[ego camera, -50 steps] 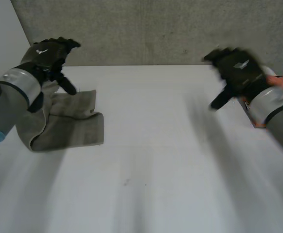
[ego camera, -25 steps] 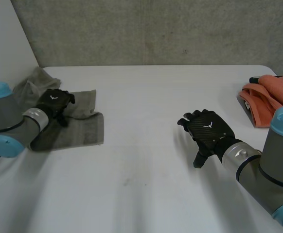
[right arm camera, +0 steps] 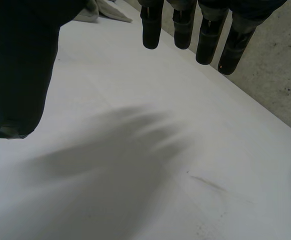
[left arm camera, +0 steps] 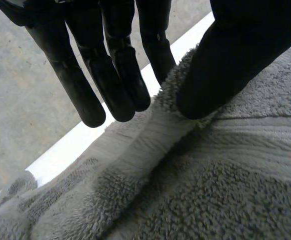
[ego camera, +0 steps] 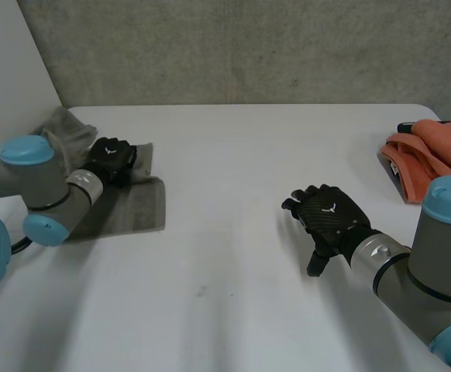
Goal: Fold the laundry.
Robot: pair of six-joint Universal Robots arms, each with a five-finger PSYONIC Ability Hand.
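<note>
A white table spreads across the head view, its top smooth and matte; its far edge runs straight along 12 o'clock and rounds off at a corner toward 2 o'clock; behind that edge stands a rough grey concrete wall, mottled and pitted, with a faint vertical seam near its middle; at 10 o'clock a plain white panel meets the concrete along a slanting line; a small dark scuff marks the tabletop toward 6 o'clock; the light is soft and even, without glare.
</note>
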